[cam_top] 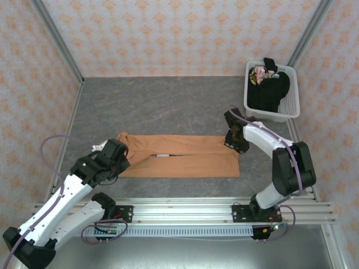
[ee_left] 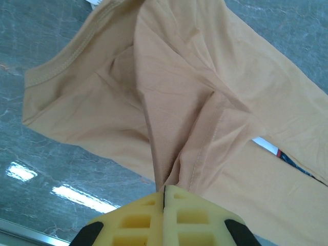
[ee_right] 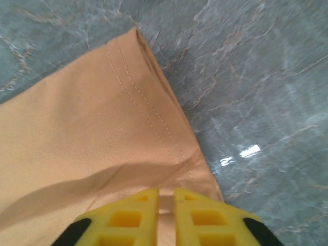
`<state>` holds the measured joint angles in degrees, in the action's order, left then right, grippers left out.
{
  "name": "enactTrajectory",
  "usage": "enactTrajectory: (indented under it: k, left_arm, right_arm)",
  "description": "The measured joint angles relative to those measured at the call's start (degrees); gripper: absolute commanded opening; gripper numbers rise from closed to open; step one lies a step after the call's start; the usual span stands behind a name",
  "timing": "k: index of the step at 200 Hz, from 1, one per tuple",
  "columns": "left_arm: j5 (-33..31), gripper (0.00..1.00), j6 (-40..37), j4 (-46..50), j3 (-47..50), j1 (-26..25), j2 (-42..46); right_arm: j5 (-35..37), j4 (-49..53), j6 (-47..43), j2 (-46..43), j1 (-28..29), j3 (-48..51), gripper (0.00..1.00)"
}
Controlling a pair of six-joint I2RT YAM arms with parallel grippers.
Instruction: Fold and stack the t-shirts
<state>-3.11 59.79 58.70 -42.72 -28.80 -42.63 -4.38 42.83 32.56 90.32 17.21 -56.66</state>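
Top view: the orange trousers lie as a long flat band across the table (cam_top: pixel 168 106), with the left gripper (cam_top: pixel 120 161) at its left end and the right gripper (cam_top: pixel 234 144) at its right. The black tee (cam_top: pixel 270 92) sits bunched in the basket (cam_top: pixel 293 111) in the far right corner, well apart. There's open table beyond the band. The near rail runs close along its lower edge, so the better room to move looks to be away from the arms.

Left wrist: fingers (ee_left: pixel 143 220) clamped together on a gathered ridge of cloth by the crotch seam, folds fanning out from the pinch. It's thin, limp cotton that I'd say will sag and drag rather than hold shape.

Right wrist: fingers (ee_right: pixel 128 218) drawn narrow, the stitched hem edge running in between them, pinched as far as I can judge. Bare table lies right of the hem corner. Hems and seams look the surest holds, the left end lifted higher than the right
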Motion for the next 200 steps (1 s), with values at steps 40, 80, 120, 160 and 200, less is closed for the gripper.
enactTrajectory:
  k: [40, 80, 120, 160, 200]
  left_arm:
    - [1.4, 0.00, 0.2, -2.2, -1.6, -5.0, -1.8]
    - [1.6, 0.00, 0.4, -4.9, -6.5, -8.7, -6.0]
    - [1.1, 0.00, 1.7, -6.0, -10.6, -9.9, -11.2]
    - [1.1, 0.00, 3.7, -9.3, -10.5, -11.8, -12.7]
    - [1.1, 0.00, 4.9, -12.4, -9.7, -16.0, -13.8]
  right_arm:
    - [-0.9, -0.9, 0.3, 4.8, 0.0, 0.2, 0.11]
    - [-0.8, -0.9, 0.3, 5.6, 0.0, 0.2, 0.13]
    - [-0.8, -0.9, 0.2, 5.6, 0.0, 0.2, 0.13]
    - [-0.8, -0.5, 0.2, 5.7, 0.0, -0.2, 0.13]
    - [-0.8, -0.2, 0.2, 5.8, 0.0, -0.3, 0.15]
